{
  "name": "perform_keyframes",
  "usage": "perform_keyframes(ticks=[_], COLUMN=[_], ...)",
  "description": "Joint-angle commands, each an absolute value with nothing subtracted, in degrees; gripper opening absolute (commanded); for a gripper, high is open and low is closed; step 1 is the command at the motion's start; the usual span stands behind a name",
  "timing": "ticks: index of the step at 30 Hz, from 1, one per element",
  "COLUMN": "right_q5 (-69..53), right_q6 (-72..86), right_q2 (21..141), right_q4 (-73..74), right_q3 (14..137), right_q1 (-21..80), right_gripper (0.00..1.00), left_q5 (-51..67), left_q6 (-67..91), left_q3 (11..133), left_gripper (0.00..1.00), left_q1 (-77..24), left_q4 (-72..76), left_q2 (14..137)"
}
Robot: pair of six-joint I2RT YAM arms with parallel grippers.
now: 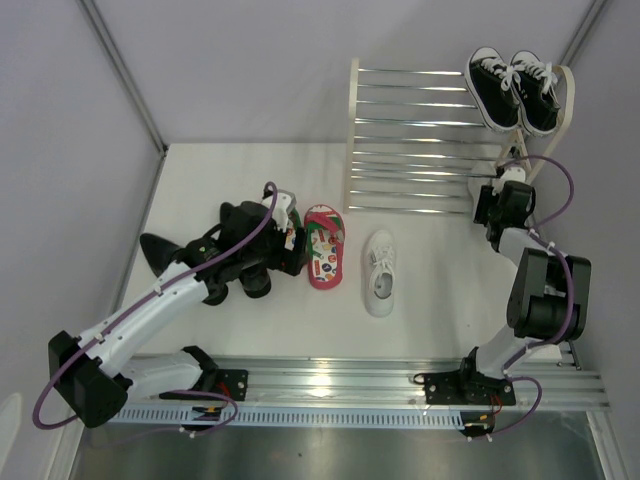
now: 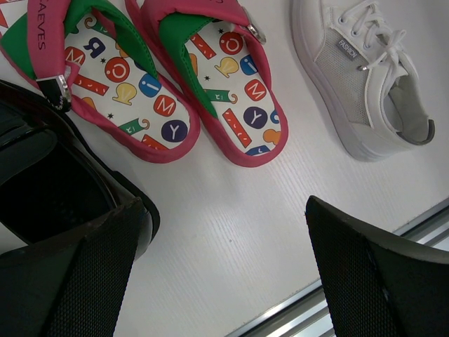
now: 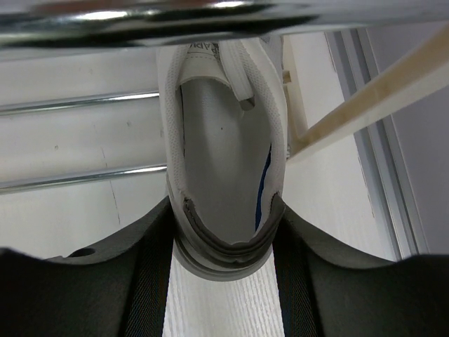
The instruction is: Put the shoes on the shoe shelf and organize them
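Sneaker (image 3: 224,161) is clamped at the heel by the right gripper (image 3: 223,281), jaws narrowed onto it, toe pushed among the shelf (image 1: 354,130) bars, likely to seat it low. Left gripper (image 2: 223,210) hangs wide open, empty, near the flip-flops (image 2: 238,98), seemingly lining up another pick.

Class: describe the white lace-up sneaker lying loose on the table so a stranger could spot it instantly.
Start at the white-framed shoe rack with metal bars and come forward across the white table. The white lace-up sneaker lies there, just right of the red printed flip-flops. Unlike those colourful strapped neighbours, it is plain white with laces.
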State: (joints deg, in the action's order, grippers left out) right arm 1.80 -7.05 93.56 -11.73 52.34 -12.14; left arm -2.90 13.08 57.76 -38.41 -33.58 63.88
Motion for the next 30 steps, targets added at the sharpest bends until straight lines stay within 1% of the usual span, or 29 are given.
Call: perform_keyframes(ticks=[1, 5, 6, 8, 9, 11, 12, 13, 17, 18, 20, 23, 28, 29, 30], right_q5=[1.32, 2.28, 2.29, 2.98, 2.55, 2.72, 3.16, 3.43, 1.95, 1.67, 1.23, 0.97, 1.67, 1.84, 1.85], right_q6=[-9.14, -8.71, -8.44, -8.61, -8.53, -8.35, -8.09, -8.00, -7.65, -7.65, -6.95, -6.42, -6.42, -6.42, -6.59], right_q2=[96.05, 98.60, 98.96, 99.58, 99.67, 99.49, 99.14, 99.05, 98.00, 97.48, 96.95, 95.89, 93.69, 93.69, 93.95], right_q4=[-19.42, -19.07, -18.99, -18.28, -18.28, -17.93, -17.76, -17.41, -13.81, -13.10, -10.82, -7.66, -8.08, -8.43, -8.79], right_q3=[55.02, 55.55, 55.55, 55.98, 56.07, 56.25, 56.34, 56.25, 56.78, 56.86, 56.78, 56.69, 53.71, 53.53, 53.61], right_q1=[-12.66, -12.66, -12.66, -12.57, -12.83, -12.83, -12.83, -12.92, -13.18, -13.18, -13.18, -13.18, -13.18, -13.18, -13.18], right_gripper=[0.30, 0.37, 0.42, 0.45, 0.48, 0.55, 0.64, 0.68, 0.83, 0.89, 0.92, 0.92, 0.86, 0.85, 0.80], left_q5=[-3.69, -4.22, -4.31, -4.31, -4.22, -4.13, -4.13, -4.13, -4.04, -3.96, -3.96, -4.04, -3.78, -3.95, -3.96], left_q6=[13.62, 13.62, 13.62, 13.80, 13.89, 13.97, 14.06, 14.15, 14.33, 14.33, 13.98, 13.71, 13.54, 13.54, 13.54], left_q3=[60.20, 60.38, 60.38, 60.47, 60.64, 60.64, 60.73, 60.91, 60.91, 60.82, 61.00, 61.00, 60.30, 60.21, 60.21], left_gripper=[0.99, 0.99, 0.99, 0.99, 0.99, 0.99, 0.99, 0.99, 0.99, 0.99, 0.99, 0.99, 0.99, 0.99, 0.99], left_q1=[-39.02, -39.11, -39.02, -39.02, -39.11, -39.20, -39.11, -39.20, -39.55, -39.64, -39.64, -39.73, -39.73, -39.73, -39.73], left_q4=[-32.43, -32.52, -32.52, -32.52, -32.52, -32.43, -32.34, -32.34, -32.08, -32.08, -32.08, -32.25, -32.34, -32.43, -32.52], left_q2=[64.34, 64.34, 64.34, 64.34, 64.34, 64.34, 64.42, 64.51, 64.51, 64.51, 64.42, 64.07, 63.28, 63.11, 63.02])
